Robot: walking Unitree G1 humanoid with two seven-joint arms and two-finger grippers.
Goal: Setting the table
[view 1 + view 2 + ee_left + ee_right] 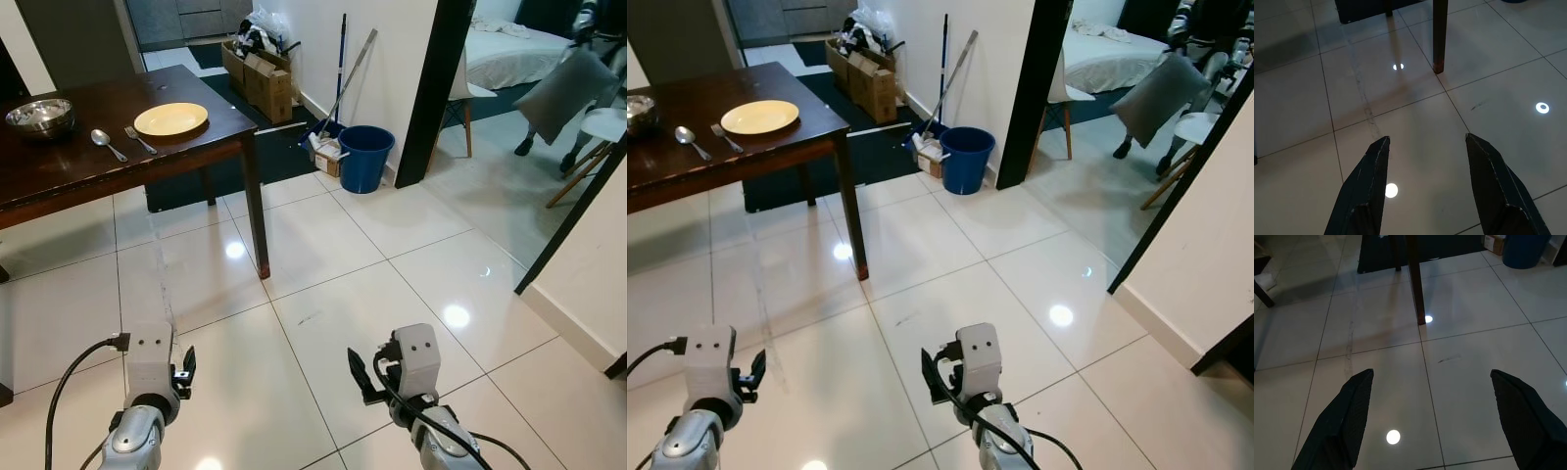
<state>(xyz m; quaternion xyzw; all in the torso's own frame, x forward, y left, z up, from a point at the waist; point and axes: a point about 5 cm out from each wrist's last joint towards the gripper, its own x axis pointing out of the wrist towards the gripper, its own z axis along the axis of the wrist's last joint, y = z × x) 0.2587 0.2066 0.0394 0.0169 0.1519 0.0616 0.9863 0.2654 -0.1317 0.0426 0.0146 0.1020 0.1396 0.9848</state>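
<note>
Gleaming round yellow plate on dark wooden table.

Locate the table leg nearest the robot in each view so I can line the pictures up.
Left eye view: table leg, left of centre, under the table's near corner.
Right eye view: table leg, further left in the picture.
Left wrist view: table leg, at the top, beyond the open fingers.
Right wrist view: table leg, at the top centre.
Shared landmark: the bright light spot on the floor beside the leg's foot.
</note>
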